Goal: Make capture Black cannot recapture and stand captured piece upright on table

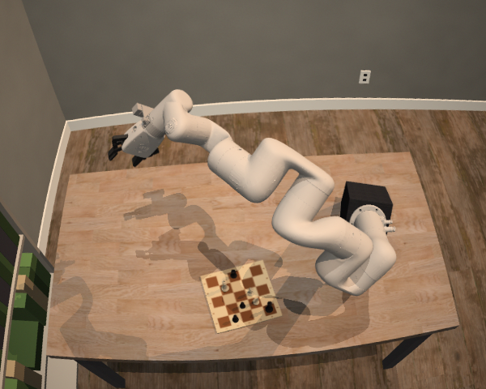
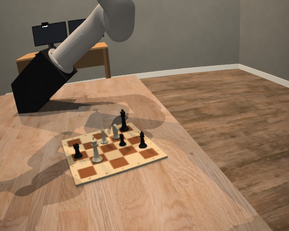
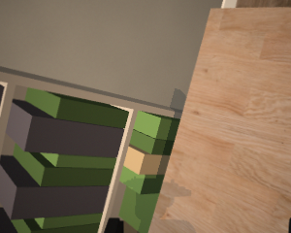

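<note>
A small chessboard (image 1: 240, 296) lies near the table's front edge; it also shows in the exterior view (image 2: 113, 152). Three white pieces stand on it: a tall one (image 2: 96, 150), a bishop (image 2: 103, 136) and a knight (image 2: 115, 132). Several black pieces stand there too: a rook (image 2: 77, 150), a tall piece (image 2: 124, 121), a pawn (image 2: 122, 139) and a bishop (image 2: 142, 139). All are upright. My gripper (image 1: 125, 158) is open and empty, high over the table's far left corner, far from the board. The wrist view shows the table edge (image 3: 184, 141), the shelf and the wall, no pieces.
The arm's black base block (image 1: 365, 199) stands at the table's right back. A shelf with green and dark blocks (image 1: 13, 301) stands left of the table and also shows in the wrist view (image 3: 73, 160). A desk with monitors (image 2: 55, 34) is behind.
</note>
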